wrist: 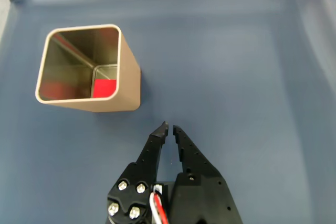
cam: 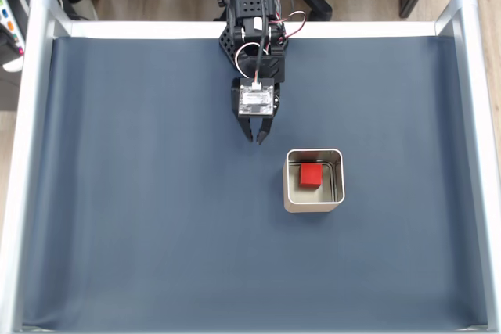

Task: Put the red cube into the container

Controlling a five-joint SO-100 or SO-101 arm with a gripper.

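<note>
On the dark blue mat point(cam: 156, 193) in the fixed view, the container point(cam: 290, 193) stands upright a little right of centre, a square silvery tin with rounded corners. The red cube point(cam: 311, 175) lies inside it, on the pale floor, nearer the wall that is uppermost in this view. The black arm point(cam: 252, 13) reaches down from the top edge, with red and white wires looped across it. Its gripper point(cam: 255, 138) points down the picture, up and to the left of the tin and apart from it. The two fingertips nearly meet, a thin gap between them, and nothing lies in that gap. White rails point(cam: 31, 154) frame the mat at the sides and top.

Seen from the wrist view, the gripper point(wrist: 170, 127) enters from the bottom edge, its tips drawn almost together and empty above bare mat point(wrist: 236, 66). The container point(wrist: 128, 82) sits up and to the left of the tips, apart from them. Through its open top a patch of the red cube point(wrist: 104, 87) shows at the bottom, against the right wall, with a red reflection on the shiny metal beside it.
</note>
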